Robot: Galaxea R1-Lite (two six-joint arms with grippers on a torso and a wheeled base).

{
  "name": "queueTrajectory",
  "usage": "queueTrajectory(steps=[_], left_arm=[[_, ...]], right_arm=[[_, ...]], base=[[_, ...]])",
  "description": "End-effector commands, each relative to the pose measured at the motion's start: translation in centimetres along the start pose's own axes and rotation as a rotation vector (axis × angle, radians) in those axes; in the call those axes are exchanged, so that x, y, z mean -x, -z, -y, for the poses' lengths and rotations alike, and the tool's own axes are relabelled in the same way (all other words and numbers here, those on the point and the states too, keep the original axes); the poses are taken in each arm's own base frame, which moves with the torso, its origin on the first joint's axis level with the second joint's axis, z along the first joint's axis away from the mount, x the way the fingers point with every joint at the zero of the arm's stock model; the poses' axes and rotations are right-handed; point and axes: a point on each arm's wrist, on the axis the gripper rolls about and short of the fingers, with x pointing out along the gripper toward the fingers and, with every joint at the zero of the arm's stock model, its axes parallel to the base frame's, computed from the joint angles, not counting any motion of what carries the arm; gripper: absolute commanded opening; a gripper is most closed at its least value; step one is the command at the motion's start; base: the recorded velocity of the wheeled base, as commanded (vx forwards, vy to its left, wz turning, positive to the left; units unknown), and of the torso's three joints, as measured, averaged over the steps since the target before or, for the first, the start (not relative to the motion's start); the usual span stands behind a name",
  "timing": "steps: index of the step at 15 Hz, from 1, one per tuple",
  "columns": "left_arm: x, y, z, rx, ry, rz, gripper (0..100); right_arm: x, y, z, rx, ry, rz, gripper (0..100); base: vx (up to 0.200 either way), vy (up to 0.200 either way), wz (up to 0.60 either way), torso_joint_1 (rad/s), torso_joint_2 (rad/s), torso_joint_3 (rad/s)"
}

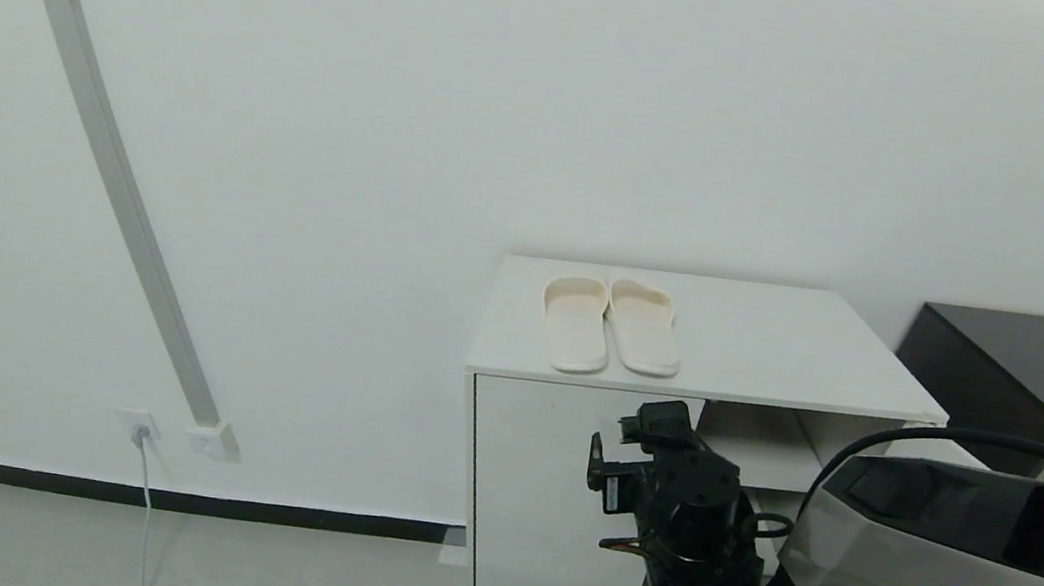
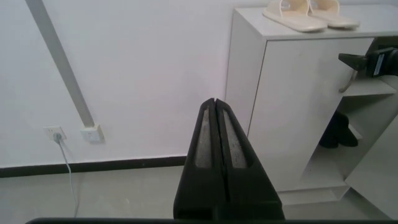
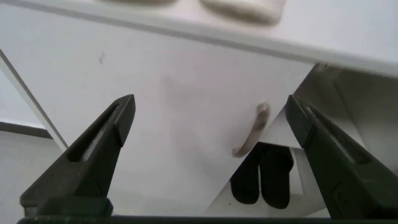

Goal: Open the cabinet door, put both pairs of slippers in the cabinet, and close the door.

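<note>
The cream slippers (image 1: 612, 325) lie side by side, touching, on the cabinet (image 1: 778, 342) top, close to its front edge and toward its left front corner. The black slippers (image 3: 261, 174) are inside the cabinet, in the open right half below the upper shelf (image 1: 748, 454), just past the handle edge of the left door (image 1: 535, 497). That door covers the left half of the front; whether it sits fully flush I cannot tell. Its curved handle (image 3: 252, 130) is near the door's right edge. At the cabinet's right side a second door (image 2: 376, 168) stands swung outward. The right gripper (image 3: 210, 102) hangs in front of the left door, just under the top's front edge, with its fingers spread wide and nothing between them; the handle is ahead of it, toward its right finger, and is not touched. The left gripper (image 2: 216, 106) is low and off to the left of the cabinet, well apart from it, its two fingers pressed flat together with nothing held. Behind is a white wall with a slanting conduit (image 1: 99, 136) that ends at a small box near the floor, beside a socket (image 1: 136, 427) with a white cable hanging from it. A dark table (image 1: 1026, 370) stands beyond the cabinet's right edge.
</note>
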Motion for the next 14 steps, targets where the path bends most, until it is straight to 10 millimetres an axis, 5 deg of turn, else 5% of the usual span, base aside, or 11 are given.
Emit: queueTrajectory(steps=[1, 10, 14], left_arm=[[0.0, 0.0, 0.0, 0.0, 0.0, -0.001, 0], [0.0, 0.0, 0.0, 0.0, 0.0, -0.001, 0], [0.0, 0.0, 0.0, -0.002, 0.0, -0.001, 0]], right_arm=[[0.0, 0.1, 0.1, 0.001, 0.002, -0.001, 100], [-0.6, 1.0, 0.1, 0.022, -0.03, -0.014, 100], [-1.6, -1.9, 0.0, 0.005, -0.08, 0.017, 100]], base=[[0.0, 0.0, 0.0, 0.251, -0.59, -0.32], [0.0, 0.0, 0.0, 0.167, -0.37, -0.2], [0.0, 0.0, 0.0, 0.0, 0.0, 0.0]])
